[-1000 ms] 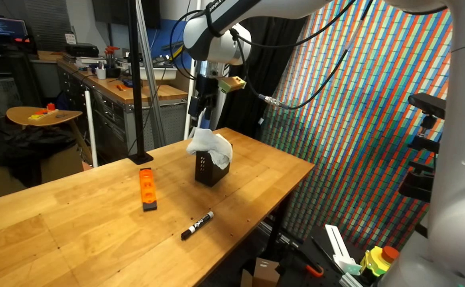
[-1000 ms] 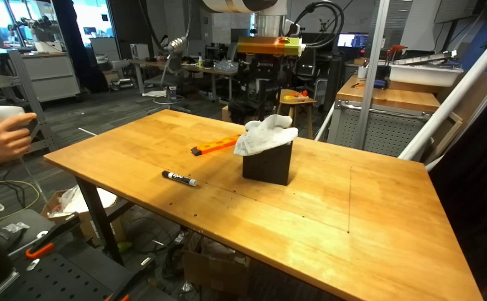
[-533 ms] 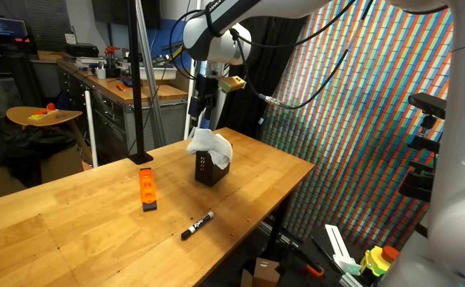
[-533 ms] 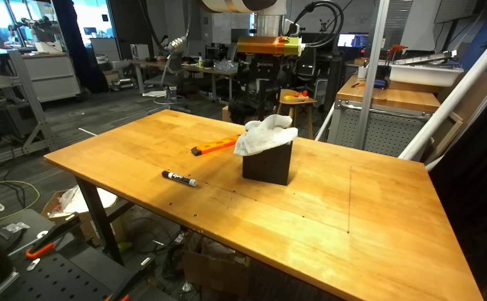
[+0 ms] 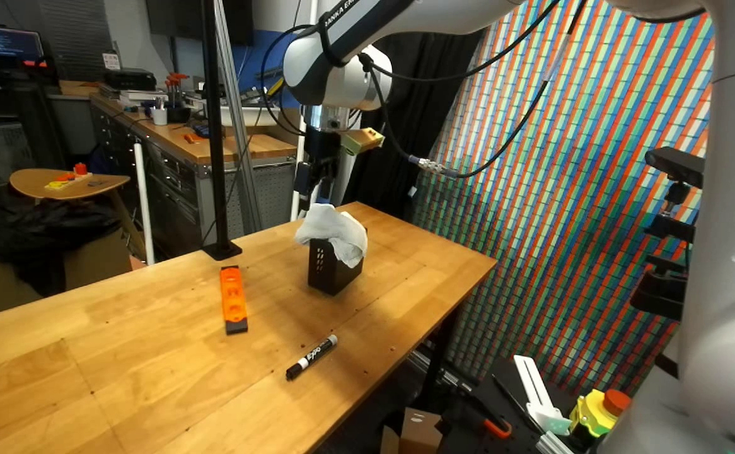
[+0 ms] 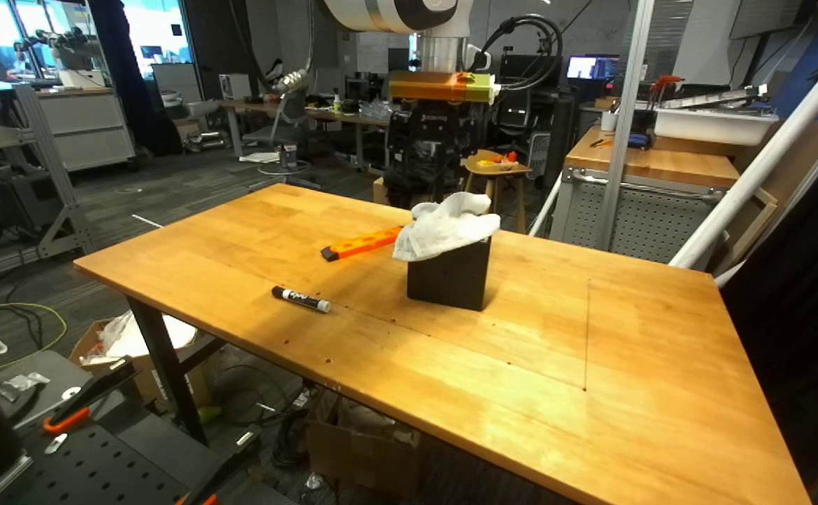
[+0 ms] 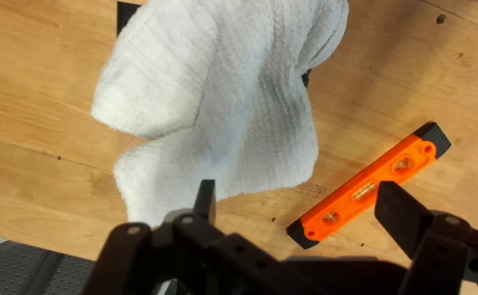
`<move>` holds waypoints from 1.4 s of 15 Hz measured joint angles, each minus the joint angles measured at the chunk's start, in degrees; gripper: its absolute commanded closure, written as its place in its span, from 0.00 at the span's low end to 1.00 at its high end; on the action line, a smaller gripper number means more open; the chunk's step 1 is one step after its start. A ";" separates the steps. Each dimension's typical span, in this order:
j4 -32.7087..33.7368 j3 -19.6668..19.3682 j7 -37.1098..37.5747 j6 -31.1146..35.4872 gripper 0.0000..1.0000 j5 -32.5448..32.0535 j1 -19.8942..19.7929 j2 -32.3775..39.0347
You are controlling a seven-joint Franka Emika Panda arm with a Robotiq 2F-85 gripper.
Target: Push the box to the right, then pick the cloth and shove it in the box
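The black box (image 5: 331,272) stands upright on the table, with slots showing in one side. Draped over its top is the whitish cloth (image 6: 447,228), bunched above the rim and hanging down past the sides. From above, in the wrist view, the cloth (image 7: 239,102) hides nearly the whole box; only dark corners (image 7: 125,15) peek out. My gripper (image 7: 296,186) is open, its fingers wide apart with nothing between them. In an exterior view the gripper (image 6: 424,168) hangs above table height, beyond the cloth and apart from it. The inside of the box is hidden.
An orange spirit level (image 5: 234,299) lies on the wooden table (image 5: 153,353), below the gripper's right finger in the wrist view. A black marker (image 6: 301,299) rests nearer the table's long edge. A black post (image 5: 219,189) rises at the table's edge.
My gripper has come down a little and shifted slightly left in both exterior views, still open. Box and cloth have not moved. A person's hand at an exterior view's left edge is gone.
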 measured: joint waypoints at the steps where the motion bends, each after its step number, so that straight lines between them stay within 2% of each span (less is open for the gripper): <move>1: -0.56 0.11 0.04 0.37 0.00 -0.02 0.45 0.06; 3: -1.47 0.26 0.07 2.01 0.00 -0.03 1.19 0.33; 4: -1.77 0.27 0.07 3.13 0.08 -0.03 1.48 0.54; 5: -1.89 0.27 0.07 4.38 0.27 -0.06 1.60 0.84; 14: -1.93 -0.39 1.17 12.70 0.95 -1.67 0.91 2.42; 15: -1.93 -0.48 1.39 13.25 1.00 -2.15 0.84 2.45; 21: -1.47 -3.52 6.88 14.33 1.00 -12.30 0.88 2.46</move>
